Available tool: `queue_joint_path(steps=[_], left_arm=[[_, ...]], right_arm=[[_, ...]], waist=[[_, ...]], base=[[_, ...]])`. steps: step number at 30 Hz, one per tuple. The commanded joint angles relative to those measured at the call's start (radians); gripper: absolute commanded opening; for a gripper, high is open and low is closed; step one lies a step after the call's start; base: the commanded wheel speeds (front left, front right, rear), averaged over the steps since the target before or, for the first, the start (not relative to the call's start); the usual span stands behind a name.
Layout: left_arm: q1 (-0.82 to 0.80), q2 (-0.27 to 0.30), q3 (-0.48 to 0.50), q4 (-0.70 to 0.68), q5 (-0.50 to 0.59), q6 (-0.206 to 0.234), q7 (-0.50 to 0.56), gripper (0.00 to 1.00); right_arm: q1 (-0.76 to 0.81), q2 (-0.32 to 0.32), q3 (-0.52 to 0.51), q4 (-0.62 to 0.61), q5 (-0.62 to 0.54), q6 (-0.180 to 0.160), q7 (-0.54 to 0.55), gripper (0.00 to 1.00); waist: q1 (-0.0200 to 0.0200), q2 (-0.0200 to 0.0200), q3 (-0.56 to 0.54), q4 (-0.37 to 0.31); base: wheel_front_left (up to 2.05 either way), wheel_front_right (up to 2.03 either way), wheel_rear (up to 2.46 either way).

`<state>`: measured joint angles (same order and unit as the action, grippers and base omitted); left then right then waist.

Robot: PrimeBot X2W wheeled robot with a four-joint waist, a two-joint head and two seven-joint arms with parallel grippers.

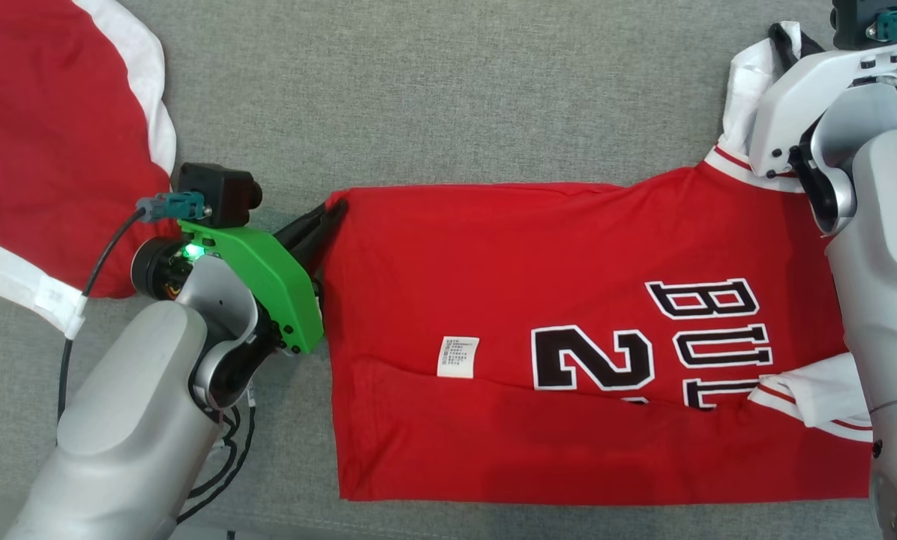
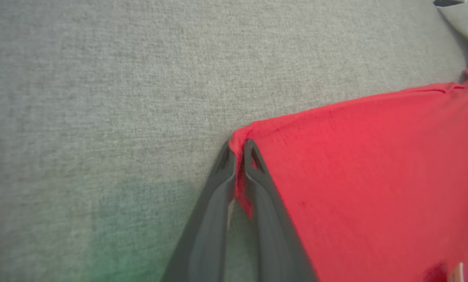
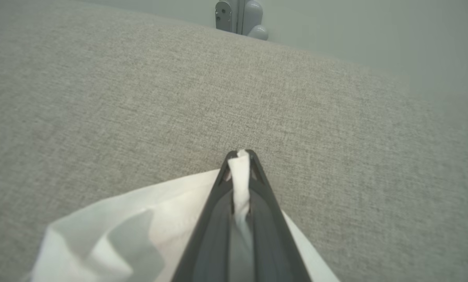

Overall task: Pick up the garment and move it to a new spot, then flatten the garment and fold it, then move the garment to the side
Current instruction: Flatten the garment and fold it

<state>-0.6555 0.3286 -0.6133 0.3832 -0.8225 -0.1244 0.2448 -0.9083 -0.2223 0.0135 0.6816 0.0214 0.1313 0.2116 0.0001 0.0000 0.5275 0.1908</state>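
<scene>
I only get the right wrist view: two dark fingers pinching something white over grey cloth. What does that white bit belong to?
Observer: It looks like the sleeve of a red jersey with black lettering, partly folded. The right pincer is shut on it.
Operator: Is the other arm doing anything?
Observer: Yes. The left pincer is shut on the jersey's opposite end, at a red hem corner.
Operator: Anything else lying there?
Observer: A second red-and-white garment lies off to the robot's left, apart from the jersey.
</scene>
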Motion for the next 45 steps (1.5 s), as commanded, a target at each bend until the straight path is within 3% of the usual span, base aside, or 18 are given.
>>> queue_joint_path(steps=[1,12,21,29,38,45], left_arm=[[0.048,-0.014,-0.038,0.029,-0.005,-0.006,0.02,0.0],[0.039,0.03,-0.002,0.033,-0.012,0.001,-0.096,0.0],[0.099,0.054,0.002,-0.005,-0.008,0.022,-0.129,0.0],[0.298,0.098,-0.021,-0.16,-0.01,0.084,-0.159,0.0],[0.538,0.144,0.01,-0.35,-0.052,0.196,-0.204,0.0],[0.65,0.158,0.016,-0.352,-0.072,0.229,-0.233,0.0]], right_arm=[[0.022,-0.005,0.001,0.022,0.006,-0.001,0.002,0.0],[0.044,-0.029,-0.052,0.04,0.042,-0.001,-0.179,0.0],[0.137,-0.042,-0.014,0.014,0.115,-0.001,-0.228,0.0],[0.391,-0.081,0.054,-0.169,0.261,-0.001,-0.229,0.0],[0.751,-0.039,-0.034,-0.467,0.356,-0.001,-0.167,0.0],[0.852,0.011,-0.046,-0.476,0.298,-0.001,-0.166,0.0]], waist=[[-0.0001,0.0,-0.016,-0.013],[-0.0001,0.0,-0.148,-0.068],[-0.0001,0.0,-0.279,-0.11],[-0.0001,0.0,-0.38,-0.137],[-0.0001,0.0,-0.417,-0.17],[-0.0001,0.0,-0.413,-0.198]], base=[[0.0,0.0,0.0],[0.0,0.0,0.0],[0.0,0.0,0.0],[0.0,0.0,0.0],[0.0,0.0,0.0],[0.0,0.0,0.0]])
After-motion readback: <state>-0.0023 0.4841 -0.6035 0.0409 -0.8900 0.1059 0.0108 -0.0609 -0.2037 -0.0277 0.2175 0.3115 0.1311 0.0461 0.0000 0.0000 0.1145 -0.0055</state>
